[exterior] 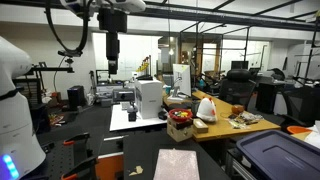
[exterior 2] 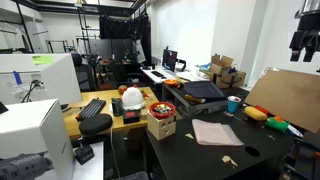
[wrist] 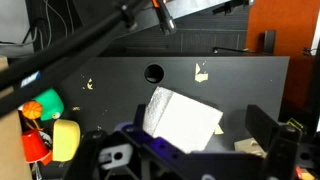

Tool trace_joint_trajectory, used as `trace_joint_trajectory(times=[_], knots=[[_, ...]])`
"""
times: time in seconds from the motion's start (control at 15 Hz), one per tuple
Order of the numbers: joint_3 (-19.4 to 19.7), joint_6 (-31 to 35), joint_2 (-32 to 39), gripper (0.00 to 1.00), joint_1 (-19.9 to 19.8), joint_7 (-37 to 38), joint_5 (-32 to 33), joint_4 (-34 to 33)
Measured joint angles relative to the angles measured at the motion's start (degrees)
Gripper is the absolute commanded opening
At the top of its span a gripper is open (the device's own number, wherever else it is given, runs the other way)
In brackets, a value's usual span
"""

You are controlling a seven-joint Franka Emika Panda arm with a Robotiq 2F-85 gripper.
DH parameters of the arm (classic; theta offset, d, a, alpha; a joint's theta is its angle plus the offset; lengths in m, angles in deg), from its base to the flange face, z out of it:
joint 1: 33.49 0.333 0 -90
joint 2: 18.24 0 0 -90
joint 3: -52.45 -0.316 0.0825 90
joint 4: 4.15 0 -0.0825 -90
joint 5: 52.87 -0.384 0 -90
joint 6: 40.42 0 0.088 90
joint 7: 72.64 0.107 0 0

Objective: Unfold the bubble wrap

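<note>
Bubble wrap (wrist: 183, 122), a pale grey-white translucent plastic sheet with a fine bumpy texture, lies on the matte black table (wrist: 245, 80), apparently folded into a compact rectangle. It sits near the middle of the table with bare surface all around it. The robot's black two-fingered hand (exterior: 113, 60) hangs high above the table, well apart from the sheet, fingers spread and holding nothing. In the wrist view the packet shows below, framed between the two fingers. At the left of that view, small yellow, green and red toy pieces (wrist: 48, 125) cluster near the table edge, clear of the sheet.

Unfolding has not begun. From where I stand, the job looks to turn on taking the top layer alone. The hand should come down at a free edge or corner of the upper flap and pinch only that ply. It should then lift a little and carry the flap across, away from the fold, so the layer beneath stays put. Grabbing the full thickness would likely just drag the packet. The light film may also slide, so a slow pull seems wise.
</note>
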Motion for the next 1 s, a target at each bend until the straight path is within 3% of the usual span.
trace_joint_trajectory(times=[1.0], knots=[[-0.29, 1.02, 1.08, 1.00, 0.32, 0.36, -2.01, 0.38]])
